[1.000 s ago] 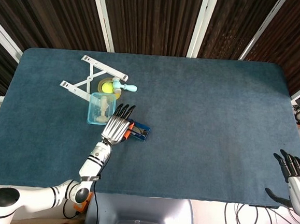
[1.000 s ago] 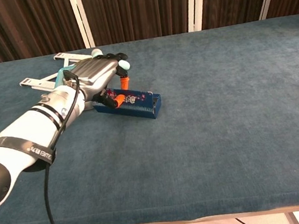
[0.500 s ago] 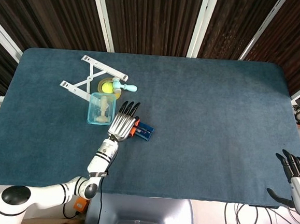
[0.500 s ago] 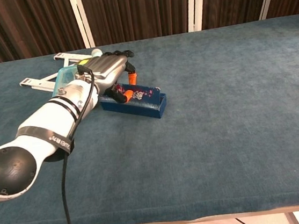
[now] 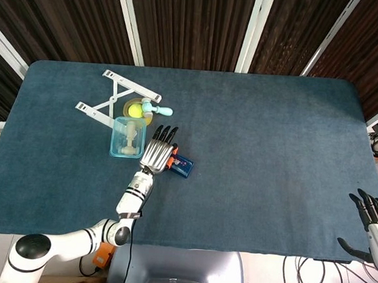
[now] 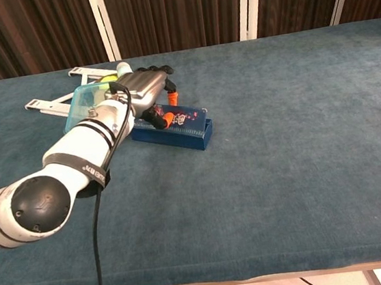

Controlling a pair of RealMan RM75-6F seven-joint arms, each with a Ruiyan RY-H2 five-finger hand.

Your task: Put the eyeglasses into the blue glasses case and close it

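Note:
The blue glasses case (image 5: 183,165) (image 6: 176,134) lies open left of the table's middle. Its flower-patterned lid shows in the chest view. My left hand (image 5: 156,153) (image 6: 140,93) lies over the case's left end, fingers stretched out and apart, its orange-tipped thumb on the case's lid. Whether the hand hides the eyeglasses is unclear. My right hand (image 5: 372,225) hangs off the table's near right corner with fingers spread, holding nothing.
A clear teal box (image 5: 125,136) (image 6: 83,103) stands right beside my left hand. Behind it are a white folding stand (image 5: 107,102) (image 6: 48,103), a yellow ball (image 5: 134,110) and a small teal object (image 5: 160,110).
My left hand has slid slightly right and farther over the case, and the case has shifted a little right with it. The right hand has stayed put at the frame's corner.

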